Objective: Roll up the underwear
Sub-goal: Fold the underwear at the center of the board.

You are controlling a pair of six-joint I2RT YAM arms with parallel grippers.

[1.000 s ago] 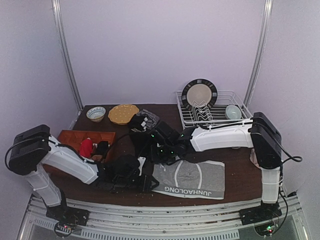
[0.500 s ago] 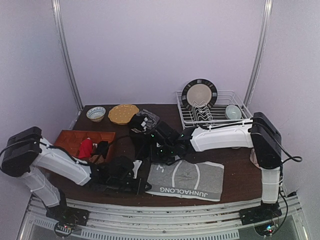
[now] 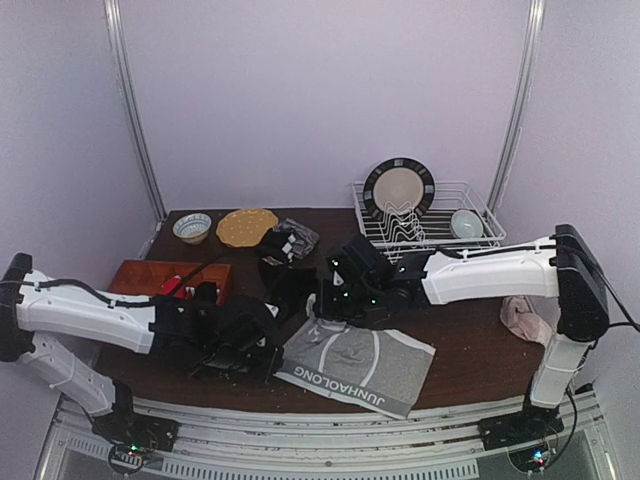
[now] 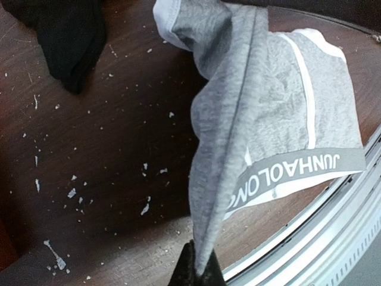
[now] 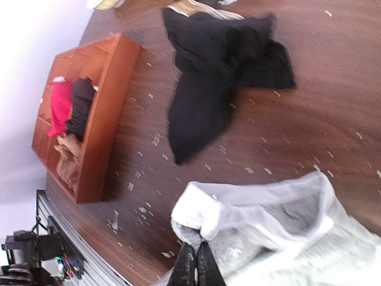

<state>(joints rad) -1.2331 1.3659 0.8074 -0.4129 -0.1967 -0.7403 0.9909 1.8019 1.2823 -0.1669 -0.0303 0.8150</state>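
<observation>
left end effector point(image 4: 197, 269): clamped tight on a fold of the grey underwear point(image 3: 355, 365) at the waistband corner, with the cloth pulled up into a ridge from the fingers. right end effector point(image 5: 194, 265): pinched closed on the white-hemmed far edge of the same garment. It lies skewed on the worktop point(image 3: 480, 350) near the front edge, between both arms, lettered waistband toward the front. black underwear point(image 5: 208, 77) is crumpled just behind it, not touching. wooden tray point(image 5: 101, 113) is further left and holds red, black and tan cloth, probably rolled pieces; too small to confirm.
</observation>
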